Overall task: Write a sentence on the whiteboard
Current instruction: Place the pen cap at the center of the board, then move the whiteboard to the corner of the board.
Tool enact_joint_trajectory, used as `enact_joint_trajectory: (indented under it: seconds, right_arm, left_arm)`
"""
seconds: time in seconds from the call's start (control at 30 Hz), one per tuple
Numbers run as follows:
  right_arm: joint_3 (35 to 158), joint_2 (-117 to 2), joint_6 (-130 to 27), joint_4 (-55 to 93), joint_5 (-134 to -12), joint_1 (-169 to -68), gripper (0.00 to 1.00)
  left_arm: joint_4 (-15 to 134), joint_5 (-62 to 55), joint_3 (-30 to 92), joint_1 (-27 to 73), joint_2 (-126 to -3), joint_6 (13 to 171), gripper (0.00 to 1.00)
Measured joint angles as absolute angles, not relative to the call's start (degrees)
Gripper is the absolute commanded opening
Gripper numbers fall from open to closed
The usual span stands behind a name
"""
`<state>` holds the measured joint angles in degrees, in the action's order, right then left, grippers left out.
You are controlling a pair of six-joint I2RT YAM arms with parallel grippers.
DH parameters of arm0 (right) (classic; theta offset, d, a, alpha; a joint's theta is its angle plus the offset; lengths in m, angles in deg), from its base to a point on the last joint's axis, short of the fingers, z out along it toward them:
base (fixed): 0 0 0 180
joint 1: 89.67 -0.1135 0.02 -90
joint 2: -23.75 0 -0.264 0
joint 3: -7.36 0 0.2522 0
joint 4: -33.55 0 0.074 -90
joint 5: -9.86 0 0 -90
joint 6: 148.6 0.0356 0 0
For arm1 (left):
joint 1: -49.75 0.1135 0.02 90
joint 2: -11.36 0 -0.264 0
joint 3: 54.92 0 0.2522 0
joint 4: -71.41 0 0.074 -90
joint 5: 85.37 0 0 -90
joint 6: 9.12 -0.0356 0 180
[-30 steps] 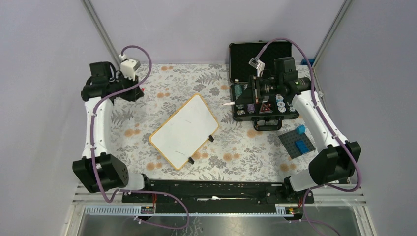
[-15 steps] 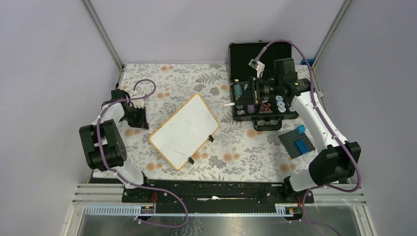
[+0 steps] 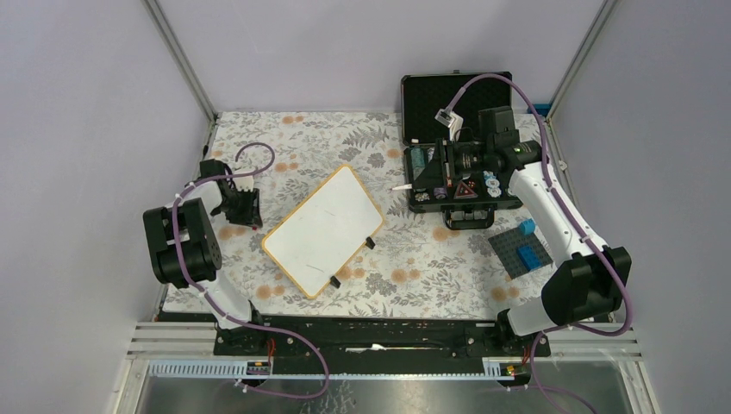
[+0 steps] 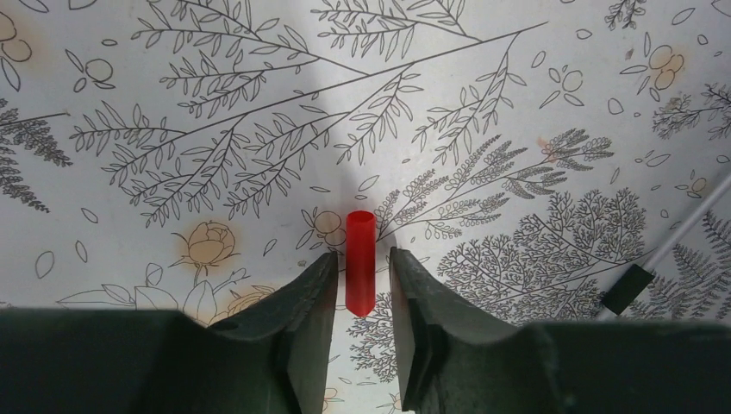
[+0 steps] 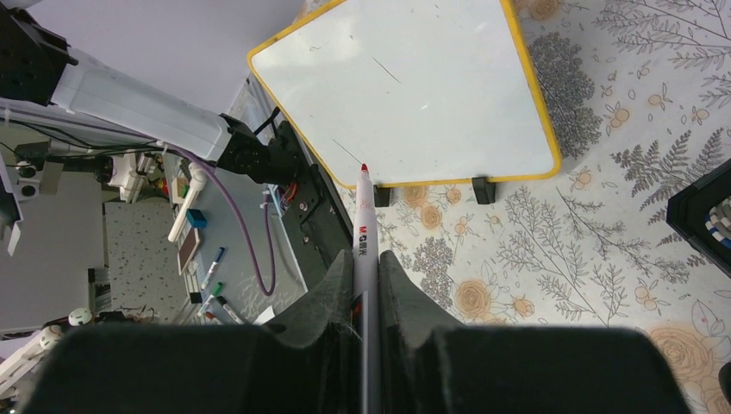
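Your left wrist view shows what the overhead one hides: a red cap [image 4: 359,267] sits between the fingers of the left gripper [image 4: 362,257]. The jaws stand apart, with a sliver of cloth on each side. The cap seems to rest on the floral tablecloth [image 4: 517,103], though that's hard to judge. Your right gripper [image 5: 365,256] is clamped on the marker [image 5: 365,216], red tip bared. The whiteboard [image 3: 323,228] lies mid-table between both grippers, near the marker's tip but apart from it.
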<state>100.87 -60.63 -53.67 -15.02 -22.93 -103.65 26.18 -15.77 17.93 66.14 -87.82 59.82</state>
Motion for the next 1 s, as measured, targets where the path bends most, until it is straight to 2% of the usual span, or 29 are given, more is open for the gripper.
enact_joint_trajectory:
  seconds: [0.2, 0.33, 0.37, 0.47, 0.57, 0.8, 0.87, 1.0]
  right_arm:
    - [100.6, -60.6, -53.8, -15.0, -23.7, -103.6, 0.0]
    - [100.6, -60.6, -53.9, -15.0, -23.8, -103.6, 0.0]
    - [100.6, -60.6, -53.8, -15.0, -23.8, -103.6, 0.0]
    - [100.6, -60.6, -53.8, -15.0, -23.8, -103.6, 0.0]
    - [100.6, -60.6, -53.9, -15.0, -24.0, -103.6, 0.0]
    - [100.0, -60.6, -54.5, -15.0, -23.3, -101.2, 0.0]
    - [99.6, -60.6, -54.5, -15.0, -22.6, -98.7, 0.0]
    - [98.7, -60.6, -54.5, -14.4, -22.0, -94.5, 0.0]
  left_arm:
    - [25.8, -15.8, 18.4, 66.1, -87.8, 59.5, 0.42]
    - [23.9, -15.9, 19.9, 66.1, -88.0, 58.9, 0.51]
    - [23.1, -15.9, 20.8, 66.1, -88.0, 58.7, 0.58]
    - [20.3, -16.4, 24.3, 66.1, -87.9, 58.2, 0.64]
    - [15.6, -17.8, 31.5, 66.1, -87.6, 57.5, 0.8]
    - [5.9, -22.3, 53.1, 61.9, -81.0, 48.5, 0.78]
    - [3.5, -22.0, 54.9, 55.3, -77.0, 44.5, 0.75]
    - [0.0, -21.6, 51.6, 35.7, -70.4, 37.4, 0.67]
